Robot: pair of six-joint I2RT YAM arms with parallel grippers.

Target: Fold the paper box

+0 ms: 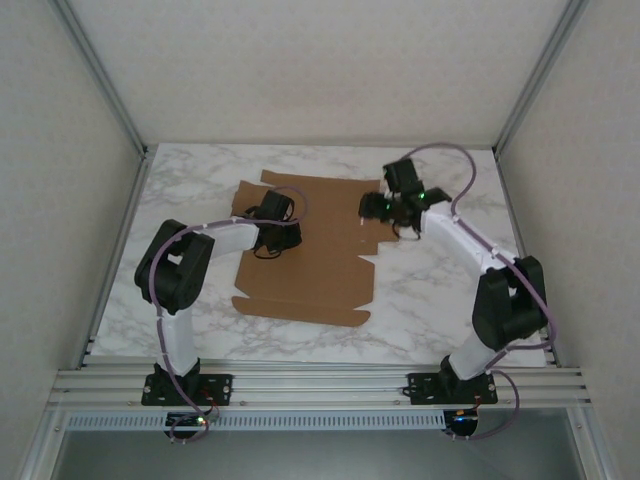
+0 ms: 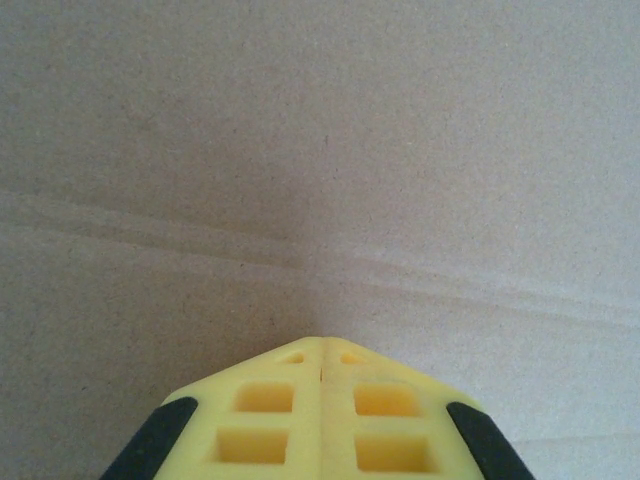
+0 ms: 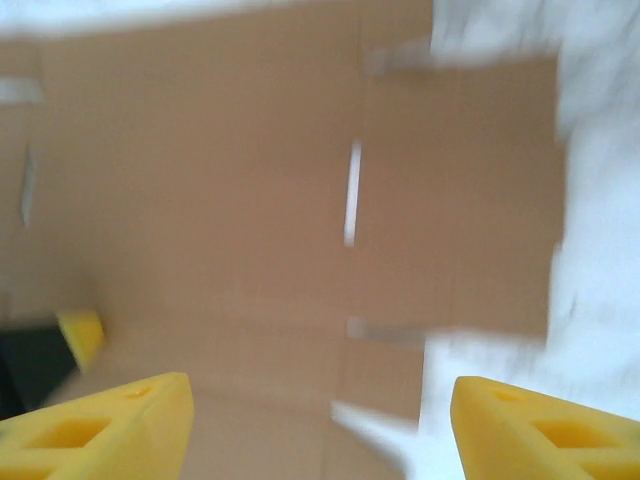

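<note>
**Flat cardboard sheet, one gripper shut, one spread**

The paper box lies unfolded and flat in the middle of the top view, on the marble table. The left gripper sits over the sheet's left part. In its wrist view its yellow fingers meet with no gap, tips down by faint crease lines in the cardboard. The right gripper is at the sheet's right edge. Its blurred wrist view shows both fingers wide apart at the lower corners, nothing between them, and a slit at centre.
</note>
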